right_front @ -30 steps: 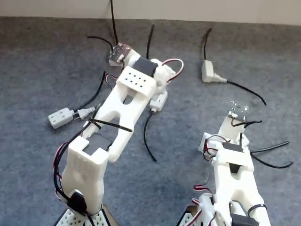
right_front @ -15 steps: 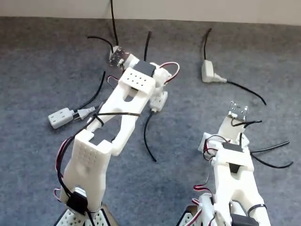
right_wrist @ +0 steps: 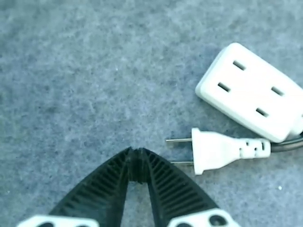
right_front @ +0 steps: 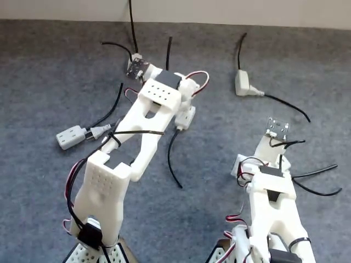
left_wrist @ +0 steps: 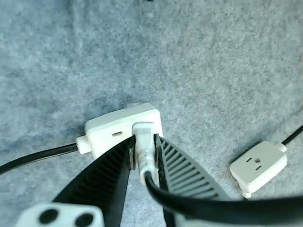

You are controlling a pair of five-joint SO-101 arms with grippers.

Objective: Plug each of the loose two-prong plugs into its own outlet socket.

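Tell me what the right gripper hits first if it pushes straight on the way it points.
Most likely just the bare grey carpet: the right gripper, fingers shut, aims at an open patch. The loose two-prong plug and the white outlet block lie off to one side of that line.

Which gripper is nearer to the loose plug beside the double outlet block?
Right. The right gripper sits beside the loose plug; the left gripper is elsewhere, clamped on another plug.

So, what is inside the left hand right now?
A white plug, its end against a white socket block. Its prongs are covered, so how deep they sit cannot be seen.
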